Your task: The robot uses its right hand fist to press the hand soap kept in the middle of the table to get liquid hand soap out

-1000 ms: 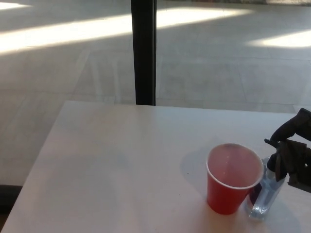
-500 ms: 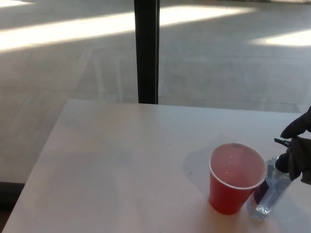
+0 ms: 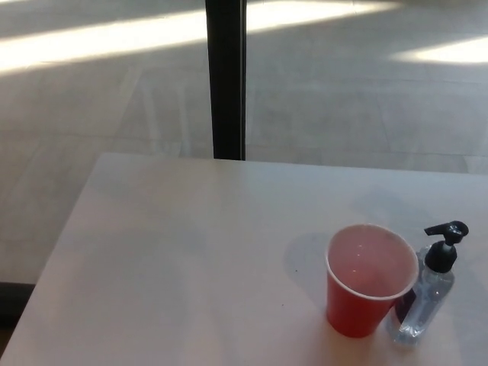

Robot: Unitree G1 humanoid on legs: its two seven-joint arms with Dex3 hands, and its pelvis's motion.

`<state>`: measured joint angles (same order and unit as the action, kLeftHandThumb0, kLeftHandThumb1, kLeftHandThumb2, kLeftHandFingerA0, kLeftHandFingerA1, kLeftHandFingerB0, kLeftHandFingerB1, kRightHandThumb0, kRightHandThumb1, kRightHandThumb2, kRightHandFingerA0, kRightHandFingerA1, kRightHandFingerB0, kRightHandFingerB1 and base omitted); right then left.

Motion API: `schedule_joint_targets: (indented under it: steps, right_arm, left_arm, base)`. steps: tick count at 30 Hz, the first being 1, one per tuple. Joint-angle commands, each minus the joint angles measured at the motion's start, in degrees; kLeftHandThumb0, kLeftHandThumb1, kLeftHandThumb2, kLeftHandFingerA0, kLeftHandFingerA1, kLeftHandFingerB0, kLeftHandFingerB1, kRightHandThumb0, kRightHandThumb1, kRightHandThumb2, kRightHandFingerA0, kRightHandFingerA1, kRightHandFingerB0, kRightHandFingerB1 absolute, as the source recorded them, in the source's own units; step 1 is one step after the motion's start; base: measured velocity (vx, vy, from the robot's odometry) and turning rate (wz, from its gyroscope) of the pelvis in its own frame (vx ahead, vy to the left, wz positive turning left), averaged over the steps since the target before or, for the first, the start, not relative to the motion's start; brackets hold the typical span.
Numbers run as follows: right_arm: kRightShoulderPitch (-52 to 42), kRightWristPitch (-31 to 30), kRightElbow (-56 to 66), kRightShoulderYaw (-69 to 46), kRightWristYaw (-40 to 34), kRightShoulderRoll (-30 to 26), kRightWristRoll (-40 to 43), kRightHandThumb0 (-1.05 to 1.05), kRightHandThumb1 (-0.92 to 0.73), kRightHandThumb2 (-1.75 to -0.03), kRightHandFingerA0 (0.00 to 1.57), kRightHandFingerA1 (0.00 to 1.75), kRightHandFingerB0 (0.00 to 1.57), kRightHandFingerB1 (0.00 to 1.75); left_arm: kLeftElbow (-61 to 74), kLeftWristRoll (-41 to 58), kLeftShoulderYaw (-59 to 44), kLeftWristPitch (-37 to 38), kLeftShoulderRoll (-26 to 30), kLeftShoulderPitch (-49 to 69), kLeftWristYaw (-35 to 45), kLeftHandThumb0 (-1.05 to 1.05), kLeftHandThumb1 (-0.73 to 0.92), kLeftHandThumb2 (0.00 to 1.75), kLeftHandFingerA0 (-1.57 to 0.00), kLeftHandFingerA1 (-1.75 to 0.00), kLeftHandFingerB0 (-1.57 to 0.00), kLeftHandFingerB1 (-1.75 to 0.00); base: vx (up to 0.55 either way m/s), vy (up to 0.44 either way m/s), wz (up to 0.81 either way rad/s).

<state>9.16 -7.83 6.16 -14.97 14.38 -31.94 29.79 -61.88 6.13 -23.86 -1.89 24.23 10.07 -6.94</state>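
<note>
A red plastic cup [image 3: 371, 279] stands upright, its inside looking empty, on the white table [image 3: 183, 259]. Touching its right side, the clear hand soap bottle [image 3: 424, 293] stands upright, black pump spout pointing left. Neither robot hand shows, so their fingers cannot be judged.

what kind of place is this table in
Probably a lobby or common area beside a big window. The plain white table stands against floor-to-ceiling glass with a black vertical window frame; sunlit grey paving lies beyond. A red plastic cup and clear pump soap bottle suggest shared use.

I count one red plastic cup [image 3: 371, 278] here. One clear soap pump bottle [image 3: 426, 299]. Both on one white table [image 3: 183, 259].
</note>
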Motion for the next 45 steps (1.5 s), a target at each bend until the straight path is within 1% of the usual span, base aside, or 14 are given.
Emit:
schedule_joint_targets:
  steps: [1,5,12,14,18,19,21,22,30,33,34,36,37,45]
  right_arm:
    - [7.43,-15.36,-5.42,-11.76,-2.06,-6.73,10.25,-0.13,-0.92,-0.75,0.72,1.75,0.53,1.16]
    - [8.98,-17.34,-8.31,-17.57,-3.51,-9.72,10.46,-0.24,-0.70,-0.89,0.91,1.75,0.69,1.22]
    - [7.30,-15.82,-13.79,-24.09,-4.81,-10.78,6.88,-0.35,-0.75,-0.78,0.95,1.75,0.77,1.14]
    - [4.76,-11.11,-17.69,-27.57,-6.82,-10.57,2.65,-0.34,-0.60,-0.93,1.23,1.63,0.84,1.19]
    - [1.19,-6.29,-24.82,-34.09,-11.27,-9.08,-0.44,-0.32,-0.65,-0.83,0.96,1.75,0.73,1.20]
    - [-0.07,-4.74,-26.39,-35.55,-11.68,-8.47,-0.80,-0.29,-0.61,-0.89,1.20,1.65,0.78,1.16]
    - [-1.43,-2.59,-28.57,-36.82,-11.27,-7.93,-1.36,-0.29,-0.61,-0.85,1.19,1.70,0.74,1.18]
    - [-4.01,-0.31,-30.48,-38.30,-13.63,-5.87,-2.57,-0.33,-0.63,-0.86,0.95,1.75,0.80,1.13]
    - [-7.96,12.23,-45.82,-41.87,-21.21,1.31,-4.64,-0.33,-0.70,-0.81,1.02,1.72,0.88,0.88]
    - [-7.61,10.86,-49.41,-41.73,-25.61,2.97,-4.79,-0.35,-0.73,-0.71,1.05,1.75,0.82,0.94]
    - [-7.98,10.50,-51.41,-41.63,-26.55,3.87,-4.60,-0.41,-0.55,-1.00,1.34,1.42,0.80,0.92]
    - [-8.11,10.37,-52.63,-41.90,-26.67,4.41,-3.95,-0.43,-0.50,-0.98,1.36,1.41,0.85,0.94]
    - [-8.81,10.48,-53.51,-42.16,-26.74,5.82,-3.28,-0.40,-0.61,-0.73,1.16,1.64,0.94,0.98]
    - [-8.72,10.88,-62.86,-38.77,-26.88,6.77,-3.86,-0.33,-0.69,-0.68,1.07,1.64,0.89,0.88]
  left_arm:
    - [-0.42,0.67,-0.56,0.36,1.79,1.52,0.47,-0.31,0.47,0.91,-0.81,-0.97,-0.59,-0.81]
    - [-0.85,0.91,-0.78,-0.18,1.82,1.29,0.35,-0.34,0.47,0.91,-0.78,-0.97,-0.57,-0.82]
    - [-1.03,0.79,-0.54,0.39,1.75,1.27,0.63,-0.32,0.47,0.93,-0.76,-0.94,-0.55,-0.80]
    - [-0.04,0.67,-0.39,-0.07,1.56,1.57,0.36,-0.33,0.47,0.91,-0.77,-0.95,-0.57,-0.81]
    - [-0.47,0.77,-0.55,0.12,1.68,1.32,0.25,-0.32,0.47,0.92,-0.79,-0.97,-0.57,-0.80]
    - [-1.69,0.77,-0.60,0.36,1.89,0.76,0.31,-0.30,0.48,0.90,-0.80,-0.98,-0.61,-0.84]
    - [-1.78,0.72,-0.53,0.29,1.93,0.67,0.16,-0.31,0.47,0.91,-0.81,-0.98,-0.60,-0.83]
    - [-1.59,0.98,-0.83,0.49,2.08,0.55,0.16,-0.33,0.48,0.90,-0.80,-0.99,-0.60,-0.84]
    - [-1.54,0.97,-0.68,0.56,2.15,0.33,0.54,-0.32,0.46,0.92,-0.82,-0.98,-0.58,-0.81]
    - [-0.94,1.18,-0.79,0.67,1.90,0.23,0.73,-0.33,0.46,0.93,-0.82,-0.97,-0.58,-0.80]
    - [-1.02,1.03,-0.63,0.80,1.88,0.18,0.80,-0.32,0.45,0.94,-0.82,-0.97,-0.58,-0.80]
    - [-1.10,0.97,-0.59,0.73,1.86,0.14,0.71,-0.31,0.47,0.91,-0.82,-0.96,-0.57,-0.79]
    - [-1.32,0.88,-0.51,0.82,1.76,0.18,0.60,-0.31,0.47,0.92,-0.82,-0.97,-0.57,-0.79]
    - [-0.57,0.71,-0.30,0.57,1.31,0.24,-0.40,-0.34,0.47,0.90,-0.85,-0.99,-0.64,-0.83]
  base:
    - [0.00,0.000,0.00]
    - [0.00,0.000,0.00]
    - [0.00,0.000,0.00]
    - [0.00,0.000,0.00]
    - [0.00,0.000,0.00]
    - [0.00,0.000,0.00]
    - [0.00,0.000,0.00]
    - [0.00,0.000,0.00]
    - [0.00,0.000,0.00]
    - [0.00,0.000,0.00]
    - [0.00,0.000,0.00]
    - [0.00,0.000,0.00]
    - [0.00,0.000,0.00]
    - [0.00,0.000,0.00]
